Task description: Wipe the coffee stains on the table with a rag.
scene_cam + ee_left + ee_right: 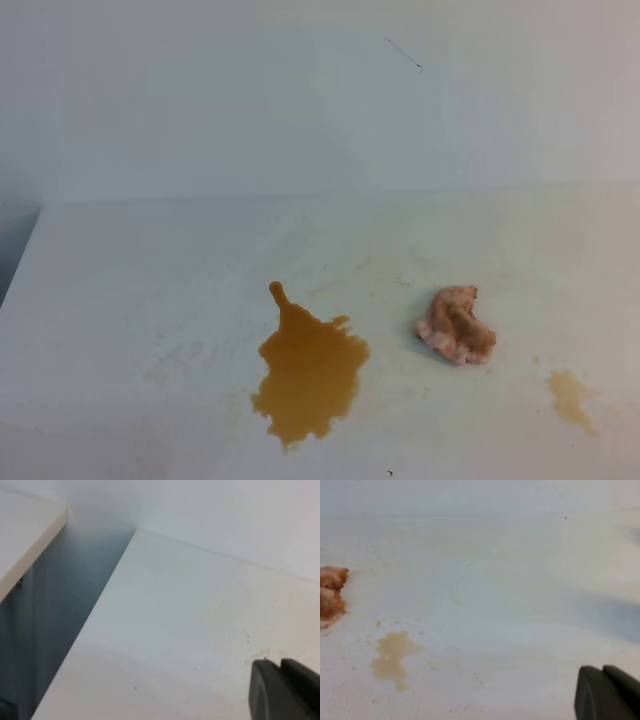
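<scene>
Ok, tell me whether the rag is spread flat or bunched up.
Bunched up. The rag sits as a lumpy wad on the table, right of the large coffee stain, with folds and a raised peak, touching neither stain.

Only corner slivers of both grippers' fingers (285,690) (607,692) show; the rag (331,601) is edge-cropped.

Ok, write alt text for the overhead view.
A large amber coffee puddle sits on an off-white table, with a crumpled pinkish rag lying apart to its right. A smaller pale stain marks the table further right; no robot arms show.
</scene>
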Robot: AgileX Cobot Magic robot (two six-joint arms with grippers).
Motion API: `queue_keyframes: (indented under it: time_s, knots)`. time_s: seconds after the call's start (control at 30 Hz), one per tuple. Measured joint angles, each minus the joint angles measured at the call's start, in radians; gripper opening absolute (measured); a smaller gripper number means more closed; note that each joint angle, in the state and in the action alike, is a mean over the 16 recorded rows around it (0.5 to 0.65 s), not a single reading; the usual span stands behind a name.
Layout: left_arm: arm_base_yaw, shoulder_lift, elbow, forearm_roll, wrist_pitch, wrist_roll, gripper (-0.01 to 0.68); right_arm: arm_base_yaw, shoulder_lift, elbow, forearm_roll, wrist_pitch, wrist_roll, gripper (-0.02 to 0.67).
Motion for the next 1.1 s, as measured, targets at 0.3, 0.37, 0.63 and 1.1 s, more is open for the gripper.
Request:
queue_keyframes:
  time_s: [0.3, 0.37, 0.63, 1.1]
  knots:
    - [0.000, 0.000, 0.000, 0.000, 0.000, 0.000, 0.000, 0.000, 0.000, 0.000, -0.003, -0.008, 0.000, -0.002]
    - [0.000, 0.000, 0.000, 0.000, 0.000, 0.000, 0.000, 0.000, 0.000, 0.001, -0.003, -0.018, 0.000, -0.002]
    - [0.000, 0.000, 0.000, 0.000, 0.000, 0.000, 0.000, 0.000, 0.000, 0.003, 0.018, -0.108, 0.015, -0.002]
    - [0.000, 0.000, 0.000, 0.000, 0.000, 0.000, 0.000, 0.000, 0.000, 0.008, 0.081, -0.410, 0.076, -0.002]
